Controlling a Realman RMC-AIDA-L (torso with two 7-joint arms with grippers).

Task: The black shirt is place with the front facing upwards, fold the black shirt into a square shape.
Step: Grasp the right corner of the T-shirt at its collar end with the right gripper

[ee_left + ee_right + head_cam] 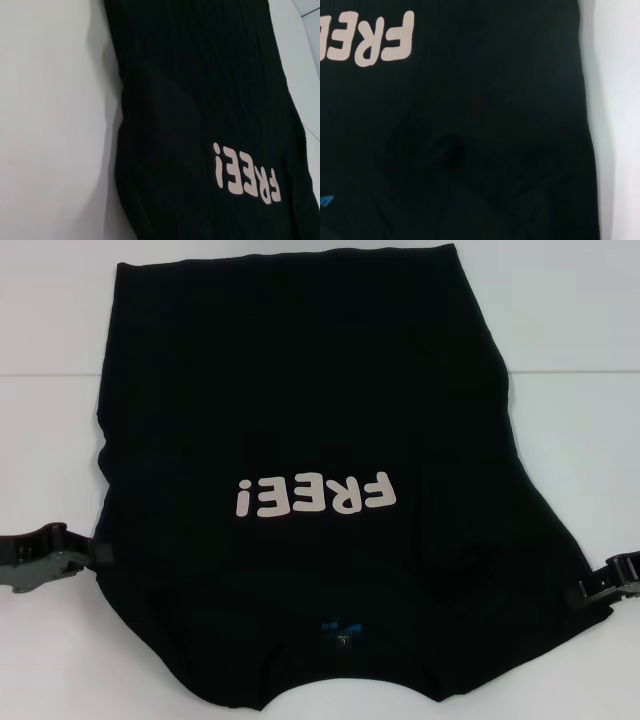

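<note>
The black shirt (pixel 300 390) lies flat on the white table, front up. Its pale "FREE!" lettering (pixel 315 497) reads upside down from my head view, and the small blue neck label (pixel 338 628) is at the near end. My left gripper (pixel 95 555) is at the shirt's left edge near the shoulder. My right gripper (pixel 582 592) is at the shirt's right edge near the other shoulder. The left wrist view shows the shirt (pixel 200 100) with its lettering (pixel 245 175). The right wrist view shows the shirt (pixel 470 125), some letters (pixel 380 42) and a bit of the label (pixel 325 201).
The white table (pixel 560 320) shows bare on both sides of the shirt and at the far corners. The shirt's far hem reaches the far edge of the head view. A soft crease (pixel 452 150) sits in the fabric near the collar.
</note>
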